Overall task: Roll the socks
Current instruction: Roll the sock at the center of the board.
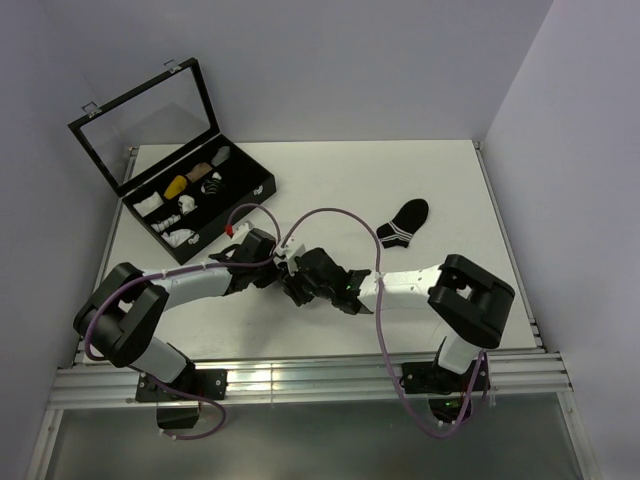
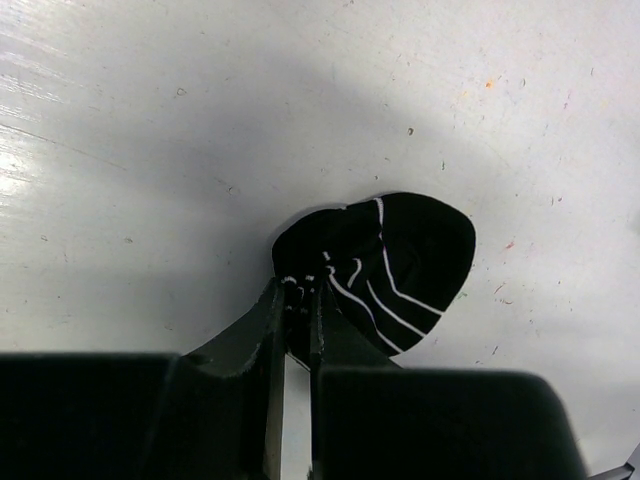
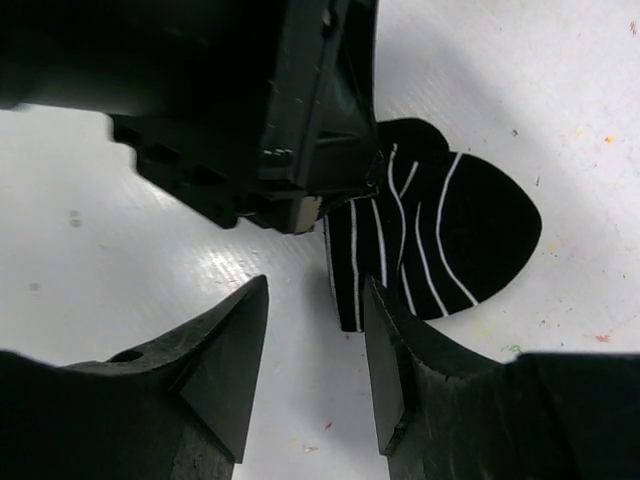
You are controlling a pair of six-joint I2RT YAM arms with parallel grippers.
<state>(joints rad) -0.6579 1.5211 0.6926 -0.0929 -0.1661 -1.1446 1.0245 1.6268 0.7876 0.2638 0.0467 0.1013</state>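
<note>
One black sock with thin white stripes lies flat on the table at the right of centre. The other sock is folded into a rounded bundle at the table's middle. My left gripper is shut on that bundle's near edge, with fabric pinched between the fingers. It also shows in the top view. My right gripper is open at the same sock. Its right finger is against the striped edge, which reaches in between the jaws. In the top view the right gripper meets the left one.
A black compartment box with its clear lid raised stands at the back left. It holds small white, yellow and tan rolled bundles. Purple cables loop over both arms. The table's edge rails run along the left, right and front.
</note>
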